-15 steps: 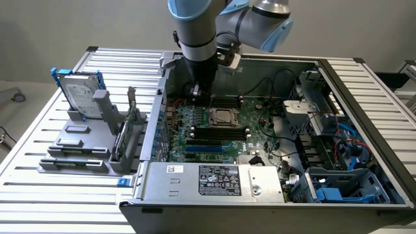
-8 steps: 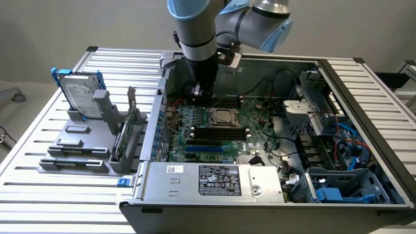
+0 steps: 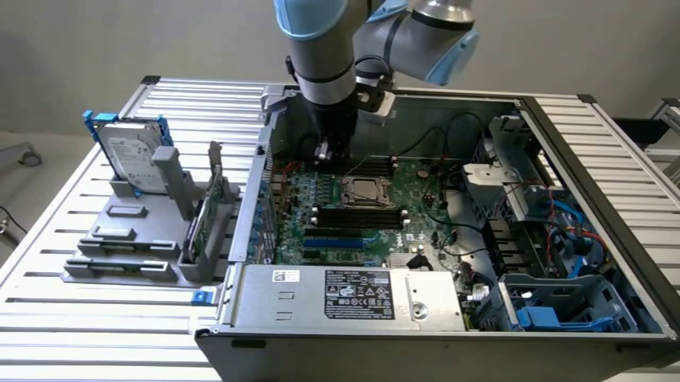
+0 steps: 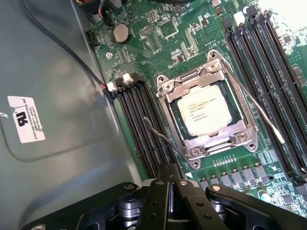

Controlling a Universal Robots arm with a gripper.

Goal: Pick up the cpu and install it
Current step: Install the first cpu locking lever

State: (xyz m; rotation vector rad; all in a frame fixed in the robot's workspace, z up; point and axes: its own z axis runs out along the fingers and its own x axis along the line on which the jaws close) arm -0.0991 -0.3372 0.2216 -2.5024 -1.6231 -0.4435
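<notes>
- While I hang inside the open grey metal computer case (image 3: 595,159), the exterior view puts my gripper (image 3: 324,153) low over the far edge of the green circuit board (image 3: 425,231), close to the case wall on the exterior view's left.
- From there, the small flat square cpu with a dull silver metal top (image 3: 365,189) lies toward the exterior view's right and nearer that camera. It sits in the middle of the board, between two banks of long black memory slots (image 3: 359,216).
- Seen from the wrist view, my gripper (image 4: 170,184) is clenched: the two black fingers (image 4: 158,201) meet tip to tip with nothing between them.
- The cpu (image 4: 205,111) lies flat inside the square steel socket frame (image 4: 168,88), ahead of my fingertips and just past the frame's nearest corner. I am near it but not touching it.
- Being square, it has no long axis. Its edges run in line with the memory slots (image 4: 139,115) beside it.
- Two thin wire levers (image 4: 254,108) stand off from the frame. I judge the chip is seated, but I cannot tell whether it is clamped.
</notes>
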